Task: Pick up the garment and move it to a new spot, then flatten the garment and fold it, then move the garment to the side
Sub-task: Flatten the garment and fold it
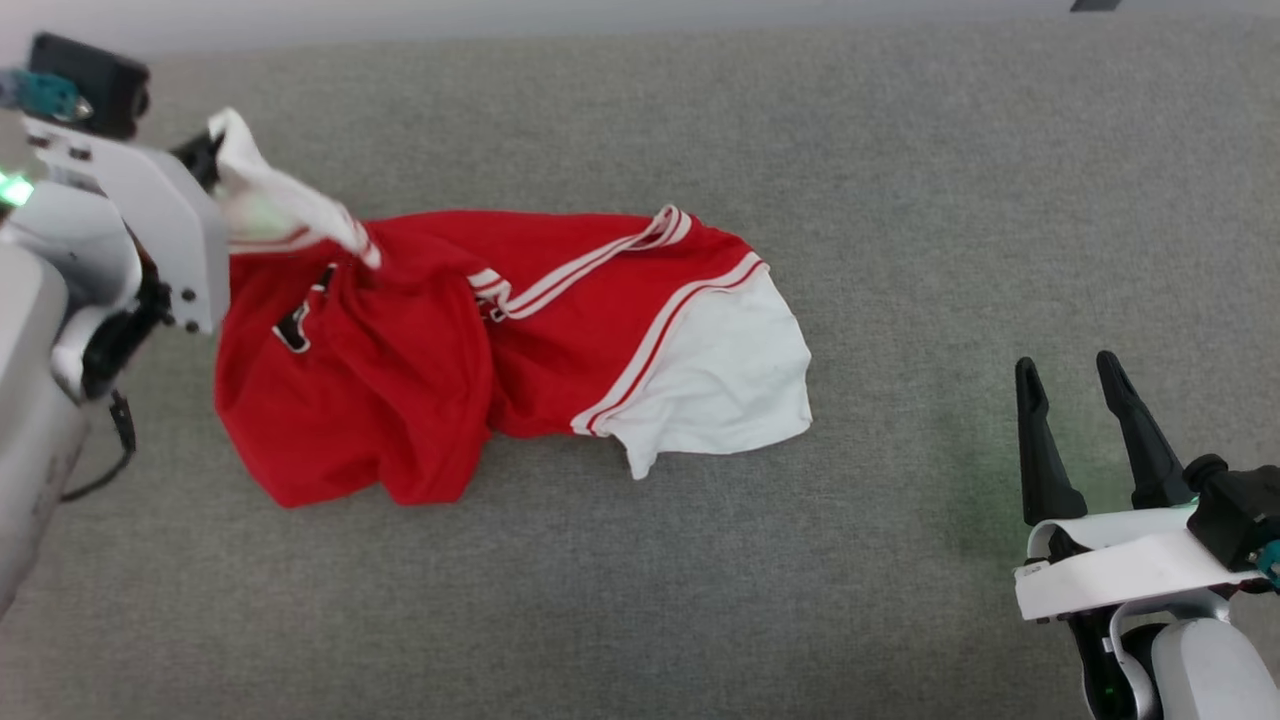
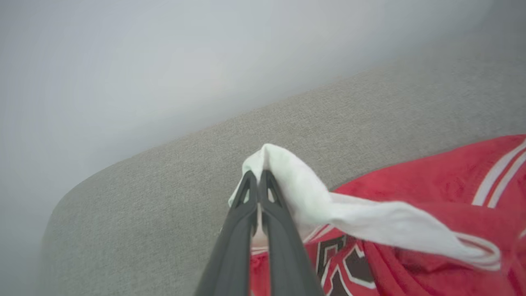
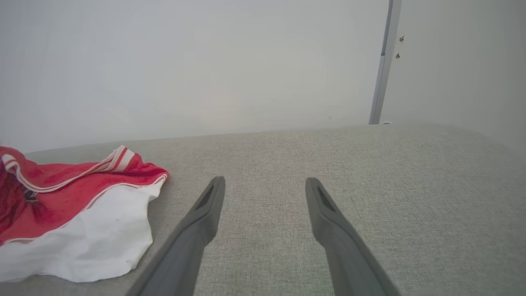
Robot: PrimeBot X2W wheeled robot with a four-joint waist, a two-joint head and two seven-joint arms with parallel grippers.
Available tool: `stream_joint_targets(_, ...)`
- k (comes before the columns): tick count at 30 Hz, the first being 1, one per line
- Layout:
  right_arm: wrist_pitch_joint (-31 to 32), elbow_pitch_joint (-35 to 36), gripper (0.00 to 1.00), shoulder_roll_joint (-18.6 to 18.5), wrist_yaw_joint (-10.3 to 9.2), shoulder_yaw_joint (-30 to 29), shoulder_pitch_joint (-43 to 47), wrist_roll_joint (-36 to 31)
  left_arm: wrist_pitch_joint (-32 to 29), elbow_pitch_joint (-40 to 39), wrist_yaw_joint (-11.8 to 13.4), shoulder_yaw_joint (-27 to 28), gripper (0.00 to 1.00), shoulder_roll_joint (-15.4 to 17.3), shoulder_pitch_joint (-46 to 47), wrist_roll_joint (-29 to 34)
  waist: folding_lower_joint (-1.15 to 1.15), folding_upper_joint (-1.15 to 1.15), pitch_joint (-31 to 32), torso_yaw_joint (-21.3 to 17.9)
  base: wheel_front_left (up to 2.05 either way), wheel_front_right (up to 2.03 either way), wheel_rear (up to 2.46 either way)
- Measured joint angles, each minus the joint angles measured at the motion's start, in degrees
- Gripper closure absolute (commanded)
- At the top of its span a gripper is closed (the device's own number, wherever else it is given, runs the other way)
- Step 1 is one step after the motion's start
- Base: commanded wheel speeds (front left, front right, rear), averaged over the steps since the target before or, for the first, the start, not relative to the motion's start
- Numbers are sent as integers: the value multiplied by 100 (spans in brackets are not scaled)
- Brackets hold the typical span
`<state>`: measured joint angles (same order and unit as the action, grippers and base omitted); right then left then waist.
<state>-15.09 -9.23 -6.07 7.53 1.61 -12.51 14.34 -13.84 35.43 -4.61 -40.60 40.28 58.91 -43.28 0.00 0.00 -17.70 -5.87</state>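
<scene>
Grey woven fabric surface point(image 1: 640, 600): flat, and spans the head view. The near strip is bare from side to side.

Right gripper point(image 1: 1066, 362): at lower right over the fabric. Fingers are spread wide, hold nothing and point toward the far edge. It is well apart from the garment, with bare fabric between them and more on the far side.

Garment point(image 1: 400, 350): lies crumpled left of centre, red body bunched. One white sleeve point(image 1: 720, 370) lies spread on the surface, toward the right.

Left gripper point(image 2: 258, 174): at the garment's far left corner. Fingers are pressed together, pinching the other sleeve point(image 2: 312, 197). That sleeve is lifted clear of the surface and drawn out in a band from the body. The pale left forearm point(image 1: 60, 300) enters from the left edge, and the wrist is raised over the garment's left side.

Far edge: the surface ends in a rounded corner point(image 2: 82, 185) beyond the left gripper. A plain pale wall point(image 3: 205, 61) stands behind it, with a grey upright strip point(image 3: 384, 61) at the right.
</scene>
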Motion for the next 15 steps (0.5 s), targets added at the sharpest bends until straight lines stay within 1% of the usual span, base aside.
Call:
stream_joint_targets(2,-1,-2,0,10,0,13,-1,-13,193,292,1,-18,99,-79,135,103,0,0,-67,-41,0,0,0)
stream_joint_targets(5,-2,4,0,24,0,24,-35,-23,492,753,31,-2,100,-223,325,188,0,0,-161,-94,0,0,0)
stream_joint_targets(8,-3,13,0,41,0,52,-90,-27,589,1263,60,36,100,-361,520,191,0,0,-245,-147,0,0,0)
stream_joint_targets(12,-3,13,0,79,0,85,-123,-42,776,1867,200,85,100,-514,720,198,0,0,-342,-211,0,0,0)
stream_joint_targets(13,-2,8,0,83,0,93,-131,-42,781,2025,229,88,81,-545,761,199,0,0,-361,-225,0,0,0)
stream_joint_targets(14,-2,5,0,90,0,100,-140,-42,791,2158,224,86,68,-568,780,197,0,0,-378,-240,0,0,0)
stream_joint_targets(15,-3,-3,0,96,0,107,-152,-42,812,2293,201,110,71,-604,782,157,0,0,-391,-253,0,0,0)
